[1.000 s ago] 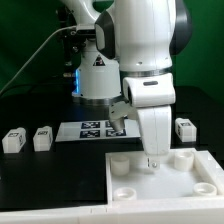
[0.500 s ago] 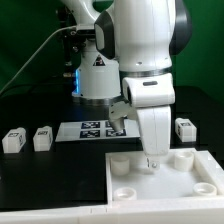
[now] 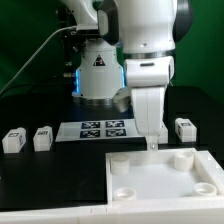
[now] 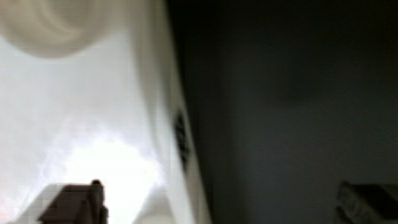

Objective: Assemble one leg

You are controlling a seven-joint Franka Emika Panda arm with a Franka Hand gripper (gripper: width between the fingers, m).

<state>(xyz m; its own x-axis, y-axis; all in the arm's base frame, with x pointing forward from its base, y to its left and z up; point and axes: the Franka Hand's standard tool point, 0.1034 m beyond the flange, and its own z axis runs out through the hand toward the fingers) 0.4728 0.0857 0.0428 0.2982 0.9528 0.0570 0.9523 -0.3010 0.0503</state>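
Note:
Four legs show in the exterior view: two white tagged blocks at its left (image 3: 13, 140) (image 3: 42, 137) and two at its right (image 3: 185, 128), all lying on the black table. My gripper (image 3: 151, 142) hangs over the far edge of the large white panel (image 3: 150, 180), apart from every leg. In the wrist view the gripper (image 4: 221, 203) is open and empty. One dark finger (image 4: 75, 202) is over the white panel (image 4: 80, 120) and the other is over the dark table. A round socket (image 4: 45, 25) shows on the panel.
The marker board (image 3: 98, 129) lies behind the panel, between the legs. The robot's base (image 3: 97, 75) stands at the back. The panel has round corner sockets (image 3: 120, 168).
The arm has risen a little; the gripper is still at the panel's far edge. The legs have not moved.

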